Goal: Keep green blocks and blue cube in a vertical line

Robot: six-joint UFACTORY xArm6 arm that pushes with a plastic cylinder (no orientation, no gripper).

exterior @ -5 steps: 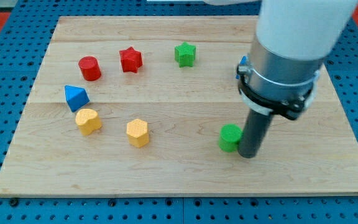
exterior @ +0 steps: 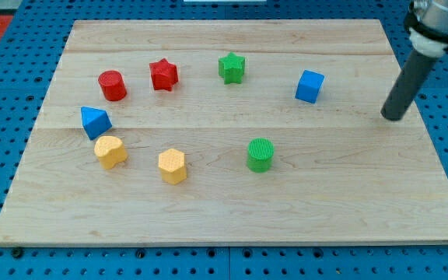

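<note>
A green star block (exterior: 231, 68) lies near the view's top centre. A green cylinder block (exterior: 260, 154) lies below and slightly right of it. A blue cube (exterior: 309, 85) lies right of the star. My tip (exterior: 393, 118) rests on the board at the view's right, well right of the blue cube and apart from every block.
On the wooden board (exterior: 224, 222) a red cylinder (exterior: 113, 85) and a red star (exterior: 163, 75) lie at upper left. A blue triangular block (exterior: 95, 122), a yellow heart-like block (exterior: 110, 151) and a yellow hexagonal block (exterior: 173, 165) lie at the left.
My tip has moved from beside the green cylinder up and to the view's right. The green cylinder has shifted left and slightly up. The blue cube is now uncovered.
</note>
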